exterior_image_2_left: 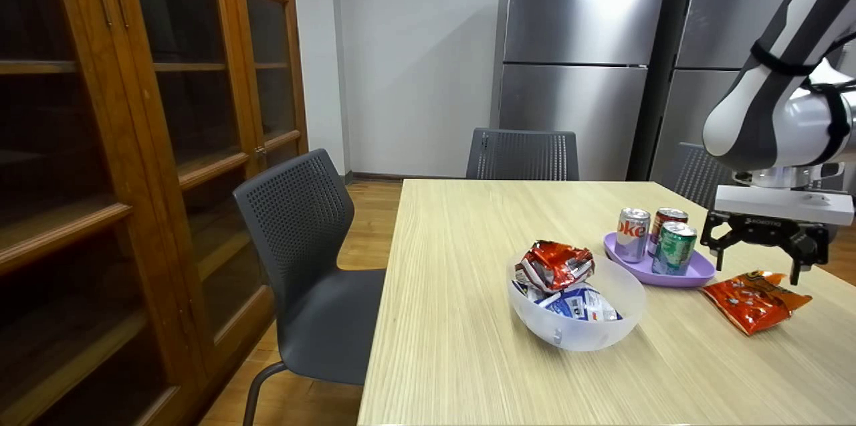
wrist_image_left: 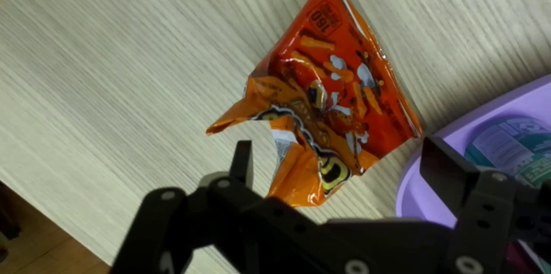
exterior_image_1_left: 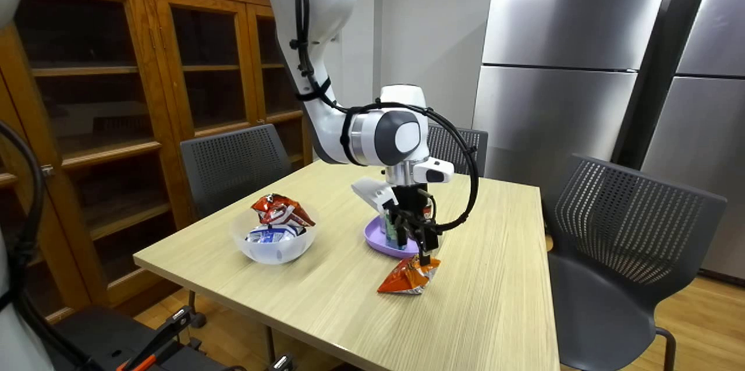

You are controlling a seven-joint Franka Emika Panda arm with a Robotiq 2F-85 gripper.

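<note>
My gripper [wrist_image_left: 335, 147] stands open with nothing between its fingers, over the near part of a crumpled orange-red snack bag [wrist_image_left: 340, 97] in the wrist view. The bag lies on the table, apart from the fingertips as seen in an exterior view, where the gripper [exterior_image_2_left: 757, 269] hangs pointing down just above the bag [exterior_image_2_left: 756, 305]. Beside the bag is a purple tray [exterior_image_2_left: 669, 280] carrying a silver Coke can [exterior_image_2_left: 631, 237], a dark red can [exterior_image_2_left: 668, 216] and a green can [exterior_image_2_left: 674, 249]. In the wrist view, the right finger overlaps the tray's rim [wrist_image_left: 407, 188].
A frosted bowl [exterior_image_2_left: 562, 336] holds a red snack bag [exterior_image_2_left: 558, 265] and a blue-white one [exterior_image_2_left: 580, 304]; it stands on the same wooden table [exterior_image_2_left: 461, 319]. Grey chairs [exterior_image_1_left: 628, 231] surround the table. Wooden glass-door cabinets [exterior_image_1_left: 145, 126] and steel refrigerators [exterior_image_1_left: 564, 97] stand behind.
</note>
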